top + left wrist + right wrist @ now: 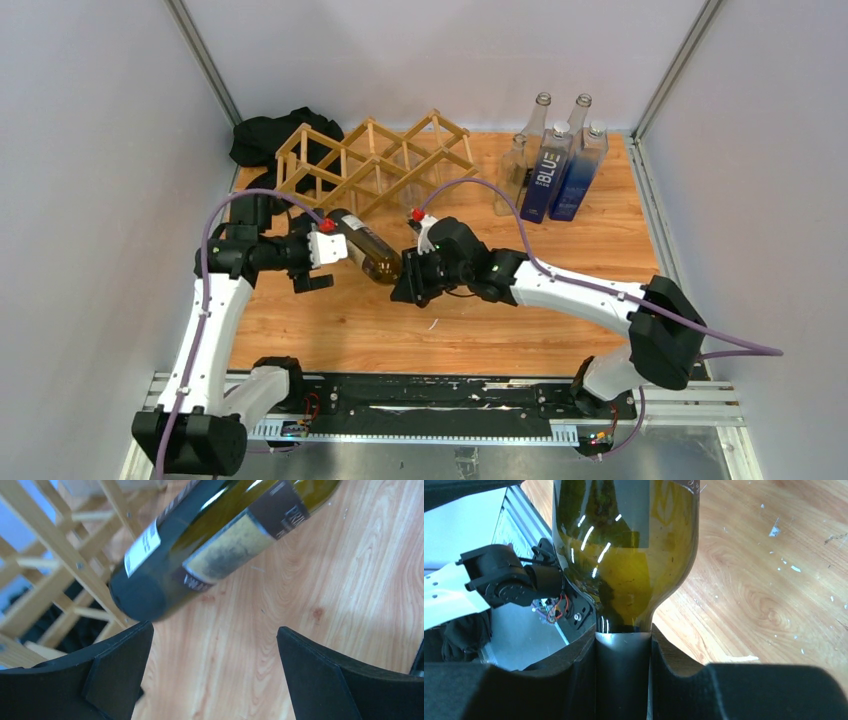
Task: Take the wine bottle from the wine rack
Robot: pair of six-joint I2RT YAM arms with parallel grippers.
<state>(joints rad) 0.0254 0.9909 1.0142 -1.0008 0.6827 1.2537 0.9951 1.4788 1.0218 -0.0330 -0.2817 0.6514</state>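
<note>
Wine bottle [362, 243] diagonal, neck near-right in clenched R jaws, base twd wine rack [375, 160], L jaws released

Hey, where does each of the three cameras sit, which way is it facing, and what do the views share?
Top external: fixed above and behind the bases, facing down at the table, wine rack, left arm and right arm.
Left wrist: on the left arm, facing past its open left gripper at the base of the wine bottle and rack slats.
Right wrist: on the right arm, facing along the right gripper, shut on the bottle's neck; left arm beyond.
Shared: all three show the bottle.
</note>
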